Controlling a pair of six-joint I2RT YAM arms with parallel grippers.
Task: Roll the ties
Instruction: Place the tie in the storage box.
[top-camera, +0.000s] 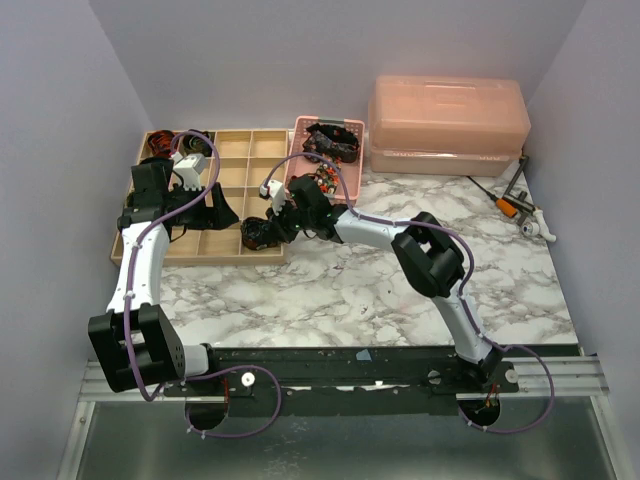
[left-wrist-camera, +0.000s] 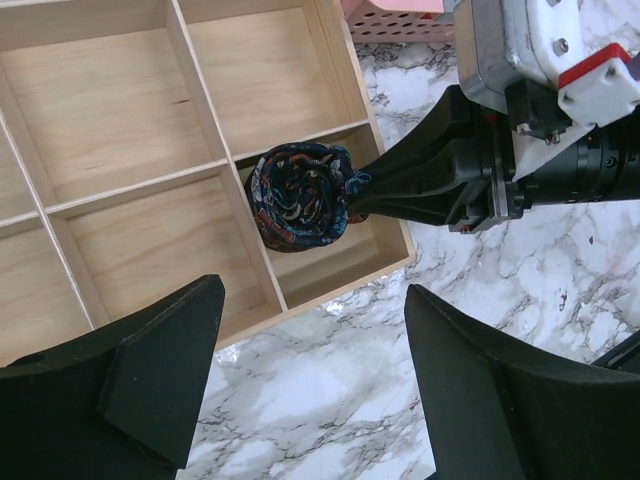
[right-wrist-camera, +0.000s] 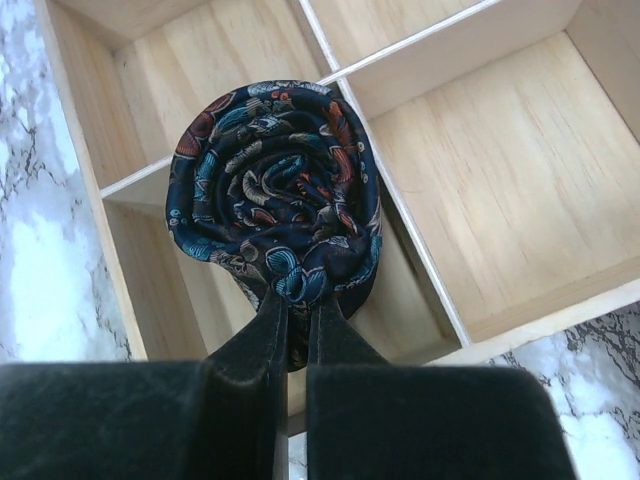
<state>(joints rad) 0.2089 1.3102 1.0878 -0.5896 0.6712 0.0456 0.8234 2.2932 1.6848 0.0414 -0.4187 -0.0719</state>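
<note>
A coiled navy-teal-orange floral tie (right-wrist-camera: 275, 190) hangs in my right gripper (right-wrist-camera: 298, 292), which is shut on its lower edge. It is held over the near right corner compartment of the wooden divided tray (top-camera: 228, 190); it also shows in the top view (top-camera: 258, 232) and the left wrist view (left-wrist-camera: 300, 195). My left gripper (left-wrist-camera: 310, 360) is open and empty, above the tray. Another coiled tie (top-camera: 160, 147) sits in the tray's far left compartment. More ties (top-camera: 332, 143) lie in the pink basket (top-camera: 348, 125).
A pink lidded plastic box (top-camera: 447, 124) stands at the back right. Tools with an orange handle (top-camera: 512, 203) lie at the right edge. The tray has several bare compartments (left-wrist-camera: 110, 110). Grey walls close in the table on both sides.
</note>
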